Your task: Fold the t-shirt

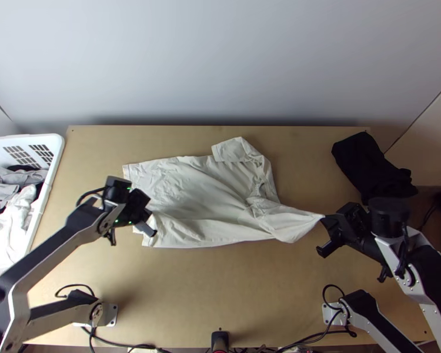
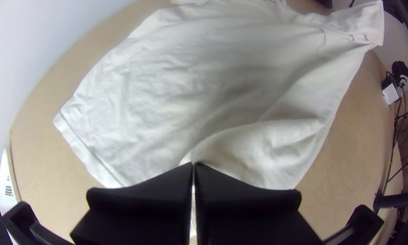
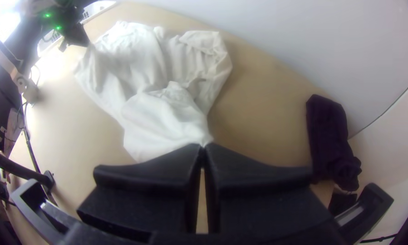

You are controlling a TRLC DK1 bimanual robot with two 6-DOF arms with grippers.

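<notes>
My left jaws are clamped on the hem side, my right on an apparent sleeve of the t-shirt (image 1: 203,191), loosely spread mid-counter (image 1: 238,294). It should handle light and limp (creases easily); I'd favour edge holds.

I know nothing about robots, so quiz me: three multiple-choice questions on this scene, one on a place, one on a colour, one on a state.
1. In the top view, where is the basket?
A) Left end of the table
B) Right end
C) Middle

2. What colour is the T-shirt?
A) Red
B) Off-white
C) Green

3. How is the right gripper?
A) Wide open
B) Shut, holding nothing
C) Shut on the T-shirt

Answers:
1: A, its pale rim runs along that end.
2: B, the fabric looks pale in all three views.
3: C, a drawn-out tip of fabric ends between its closed fingertips.
</notes>
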